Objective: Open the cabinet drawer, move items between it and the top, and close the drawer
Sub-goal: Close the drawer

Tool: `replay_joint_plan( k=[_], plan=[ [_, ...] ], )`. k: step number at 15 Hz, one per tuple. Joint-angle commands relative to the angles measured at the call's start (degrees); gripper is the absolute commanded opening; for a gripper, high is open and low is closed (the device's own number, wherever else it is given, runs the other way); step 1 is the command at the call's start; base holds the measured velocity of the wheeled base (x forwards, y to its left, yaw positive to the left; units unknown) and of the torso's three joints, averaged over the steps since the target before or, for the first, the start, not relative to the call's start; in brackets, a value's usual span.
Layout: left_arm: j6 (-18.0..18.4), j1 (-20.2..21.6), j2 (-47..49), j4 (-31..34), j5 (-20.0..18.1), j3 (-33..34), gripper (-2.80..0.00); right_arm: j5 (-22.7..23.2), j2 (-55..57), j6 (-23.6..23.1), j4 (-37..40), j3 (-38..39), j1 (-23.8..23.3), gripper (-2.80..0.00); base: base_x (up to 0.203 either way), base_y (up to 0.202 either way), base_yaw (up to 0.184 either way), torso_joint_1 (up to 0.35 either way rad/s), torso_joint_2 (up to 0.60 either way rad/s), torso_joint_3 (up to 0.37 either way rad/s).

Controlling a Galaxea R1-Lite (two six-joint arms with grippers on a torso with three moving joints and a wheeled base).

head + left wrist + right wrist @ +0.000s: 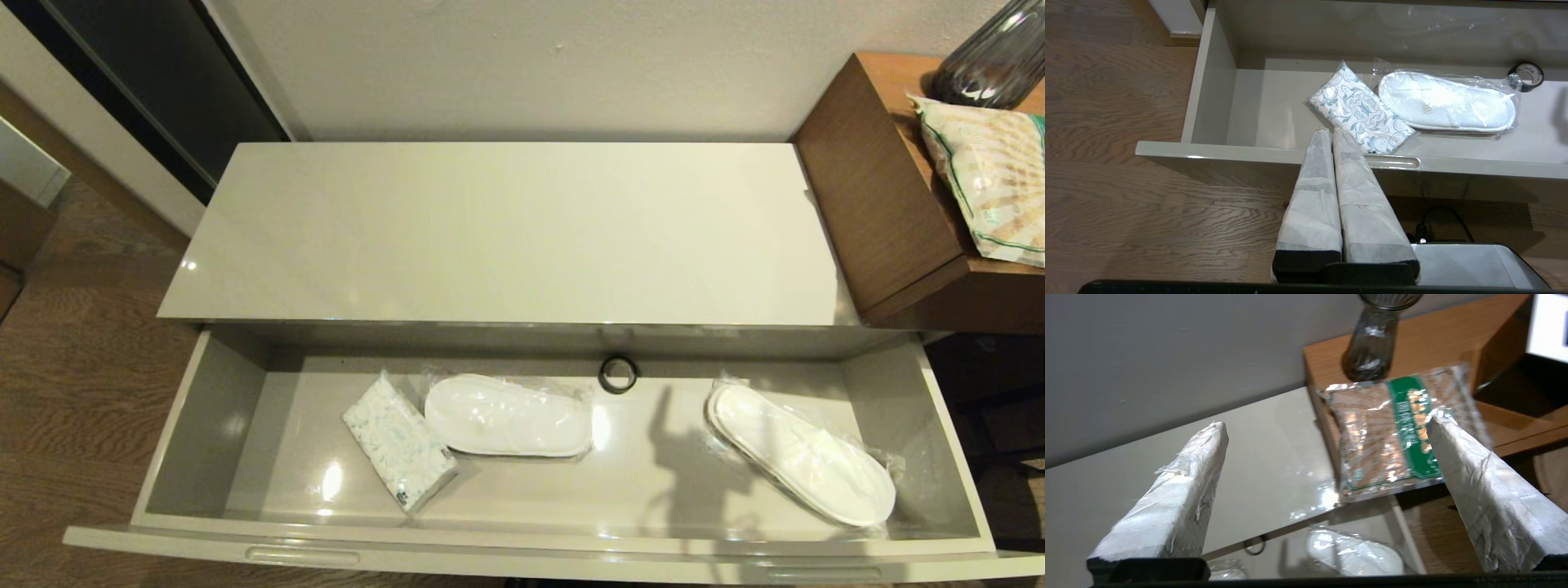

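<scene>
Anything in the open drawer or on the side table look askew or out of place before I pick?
Nothing is spilled or damaged. In the cabinet drawer, the tissue pack lies diagonally, and the two wrapped slippers lie apart at different angles. On the brown table, the snack bag overhangs the edge.

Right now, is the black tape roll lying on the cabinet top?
No, the tape roll lies inside the open drawer, near its back wall.

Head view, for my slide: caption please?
Open cabinet drawer holding tissue pack, two wrapped slippers, tape roll; top bare.
</scene>
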Motion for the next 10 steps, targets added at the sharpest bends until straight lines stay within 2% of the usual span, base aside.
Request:
replay_joint_plan(
  k=[1, 4, 6, 7, 8, 9, 10],
  plan=[
    [-0.01, -0.04, 0.07, 0.02, 0.02, 0.00, -2.80, -0.45, -1.87, -0.34, 0.48, 3.63, -8.98, 0.00, 0.000, 0.000, 0.000, 0.000, 0.00, 0.000],
    [-0.01, -0.04, 0.07, 0.01, 0.02, 0.00, -2.80, -0.45, -3.98, -0.61, 1.18, 11.52, -32.67, 0.00, 0.000, 0.000, 0.000, 0.000, 0.00, 0.000],
    [-0.01, -0.04, 0.07, 0.02, 0.02, 0.00, -2.80, -0.33, -6.77, -0.85, 2.65, 19.30, -45.62, 0.00, 0.000, 0.000, 0.000, 0.000, 0.00, 0.000],
    [-0.01, -0.04, 0.07, 0.02, 0.02, 0.00, -2.80, 2.19, -8.38, -0.49, 3.52, 23.53, -52.59, 0.00, 0.000, 0.000, 0.000, 0.000, 0.00, 0.000],
    [-0.01, -0.04, 0.07, 0.02, 0.02, 0.00, -2.80, 7.25, -9.54, 1.03, 4.52, 26.59, -58.41, 0.00, 0.000, 0.000, 0.000, 0.000, 0.00, 0.000],
    [-0.01, -0.04, 0.07, 0.02, 0.02, 0.00, -2.80, 14.12, -10.21, 5.05, 6.87, 28.30, -64.42, 0.00, 0.000, 0.000, 0.000, 0.000, 0.00, 0.000],
    [-0.01, -0.04, 0.07, 0.02, 0.02, 0.00, -2.80, 21.19, -10.64, 12.96, 12.03, 29.14, -70.24, 0.00, 0.000, 0.000, 0.000, 0.000, 0.00, 0.000]
  ],
)
